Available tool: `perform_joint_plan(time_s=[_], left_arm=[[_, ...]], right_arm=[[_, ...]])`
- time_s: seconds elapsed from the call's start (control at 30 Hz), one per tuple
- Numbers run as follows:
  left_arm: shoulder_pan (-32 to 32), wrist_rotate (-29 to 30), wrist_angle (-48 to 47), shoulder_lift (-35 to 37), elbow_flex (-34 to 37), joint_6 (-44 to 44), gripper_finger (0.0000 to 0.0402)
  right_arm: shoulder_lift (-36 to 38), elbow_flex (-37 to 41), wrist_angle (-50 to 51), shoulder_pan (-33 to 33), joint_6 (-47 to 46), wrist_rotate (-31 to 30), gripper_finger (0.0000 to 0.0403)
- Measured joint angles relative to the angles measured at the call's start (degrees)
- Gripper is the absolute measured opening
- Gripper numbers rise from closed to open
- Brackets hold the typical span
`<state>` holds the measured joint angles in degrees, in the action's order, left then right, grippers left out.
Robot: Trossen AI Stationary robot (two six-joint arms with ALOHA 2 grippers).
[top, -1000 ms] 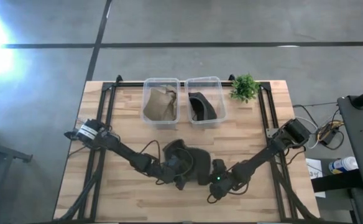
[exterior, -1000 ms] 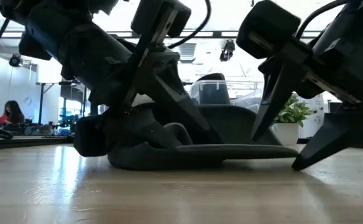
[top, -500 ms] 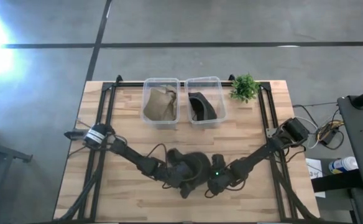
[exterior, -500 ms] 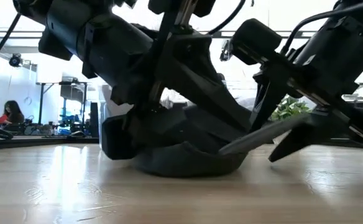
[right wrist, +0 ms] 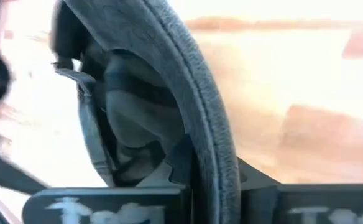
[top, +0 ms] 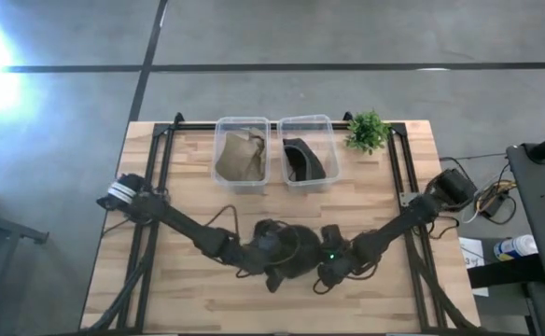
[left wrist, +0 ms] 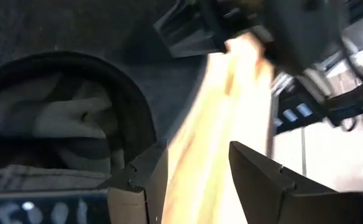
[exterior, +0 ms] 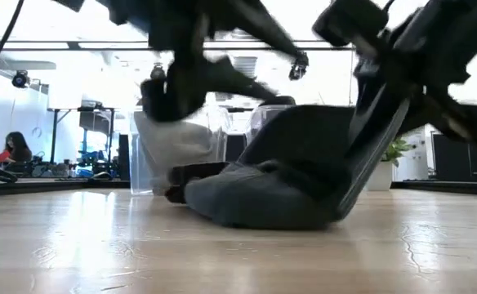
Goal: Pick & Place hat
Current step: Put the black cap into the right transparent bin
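A dark grey cap (top: 294, 250) lies at the table's front centre, its crown (exterior: 255, 204) on the wood and its brim (exterior: 376, 151) tipped up steeply. My right gripper (top: 325, 268) is shut on the brim at the cap's right side. My left gripper (top: 271, 261) hangs above the cap's left side, raised off it in the low view (exterior: 185, 86). Its fingers are open in the left wrist view (left wrist: 197, 177), with the cap's inside (left wrist: 63, 124) beside them. My right gripper pinches the cap's brim (right wrist: 211, 155) between its two fingers, which come from the table's right side. The brim stands nearly upright in the hold. The crown stays on the table.
Two clear bins stand at the far centre: the left bin (top: 243, 179) holds a tan hat (top: 240, 154), the right bin (top: 308, 179) a dark hat (top: 302, 159). A small green plant (top: 367, 131) stands right of them. A black frame rail (top: 156, 177) runs along each side.
My right gripper has raised the brim, so the cap has tipped from lying flat to brim nearly upright, while the crown has stayed on the table. My left gripper, which lay on the crown, has come up off the cap.
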<state>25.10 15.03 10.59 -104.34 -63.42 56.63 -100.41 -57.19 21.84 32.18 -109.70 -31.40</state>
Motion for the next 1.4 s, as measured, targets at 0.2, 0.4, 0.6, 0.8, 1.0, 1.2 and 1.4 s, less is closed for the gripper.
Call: perform_joint_plan(time_s=[0.2,0.4,0.6,0.8,1.0,1.2,1.4], left_arm=[[0.0,9.2,-6.0,11.7,0.0,-6.9,0.0163],[0.4,17.0,-7.0,24.4,0.0,-15.2,0.0163],[0.7,20.1,-7.1,32.6,0.3,-21.4,0.0163],[0.9,21.4,-9.0,35.1,1.4,-21.9,0.0163],[1.3,21.7,-12.2,35.2,1.5,-16.8,0.0163],[1.4,23.7,-16.1,35.3,1.6,-13.0,0.0163],[1.4,24.0,-16.7,35.3,1.7,-12.7,0.0163]], right_arm=[[10.0,-4.3,15.4,0.1,9.0,-7.9,0.0014],[18.0,-13.4,23.0,-0.8,25.4,-22.9,0.0013],[20.7,-22.8,23.2,-4.3,45.7,-38.5,0.0013],[21.7,-26.0,26.9,-13.7,56.0,-40.6,0.0013],[19.4,-25.9,36.5,-25.6,56.0,-31.3,0.0013],[13.7,-25.9,41.4,-34.2,56.1,-16.7,0.0013],[6.3,-25.9,41.4,-38.8,57.4,-6.3,0.0013]])
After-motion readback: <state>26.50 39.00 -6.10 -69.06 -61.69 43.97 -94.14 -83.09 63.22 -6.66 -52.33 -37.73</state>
